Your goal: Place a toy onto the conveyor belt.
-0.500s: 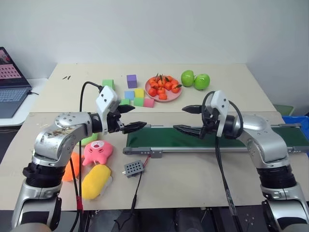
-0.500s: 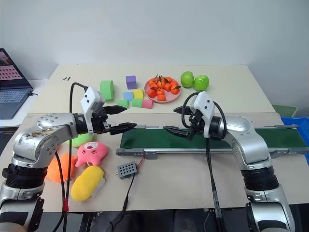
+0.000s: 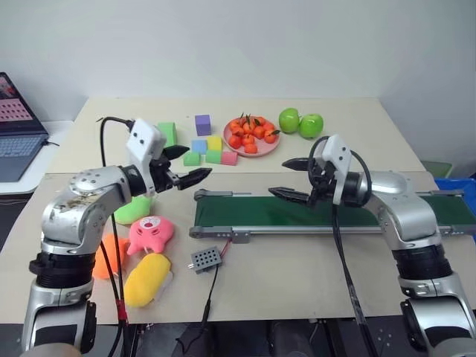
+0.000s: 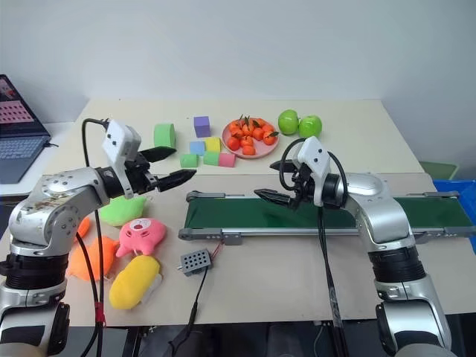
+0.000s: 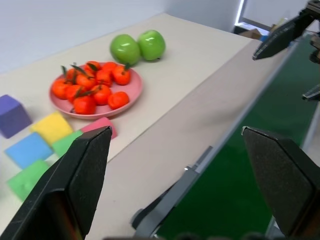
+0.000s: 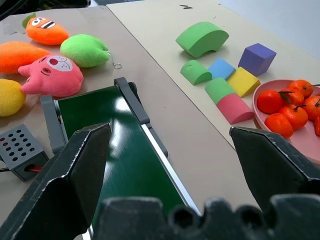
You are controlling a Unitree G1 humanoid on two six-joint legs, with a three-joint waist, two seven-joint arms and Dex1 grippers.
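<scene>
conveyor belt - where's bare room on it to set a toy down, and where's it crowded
The conveyor belt lies bare along its whole green length; the right gripper hangs open over its middle. The table strip in front is free beyond the small grey box. Crowded: the plush pile off its left end.

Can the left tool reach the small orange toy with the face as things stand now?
Probably yes. The left tool is open, holds nothing, and hovers on the toys' side of the conveyor belt. The orange toy with the face lies uncovered beside the green plush, though the arm must swing back and down.
</scene>
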